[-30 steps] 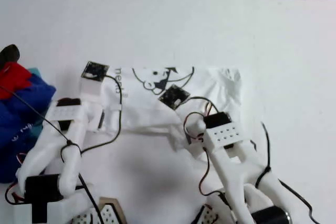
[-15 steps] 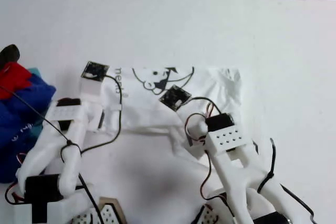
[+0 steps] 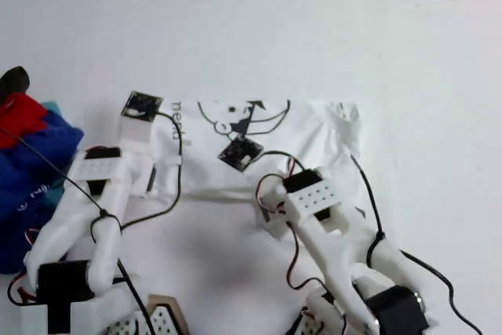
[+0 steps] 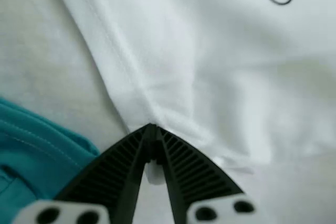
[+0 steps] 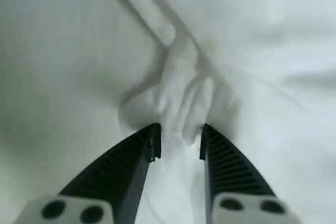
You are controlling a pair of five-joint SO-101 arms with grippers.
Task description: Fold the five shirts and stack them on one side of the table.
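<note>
Left hand (image 4: 152, 148), low over the white table (image 3: 329, 37), is clamped on an edge of the white printed cotton shirt (image 3: 321, 135) lying mid-table. The right hand (image 5: 178, 140) straddles a bunched ridge, jaws slightly apart. Risk: the loose right grip may slip, skewing the fold.
</note>
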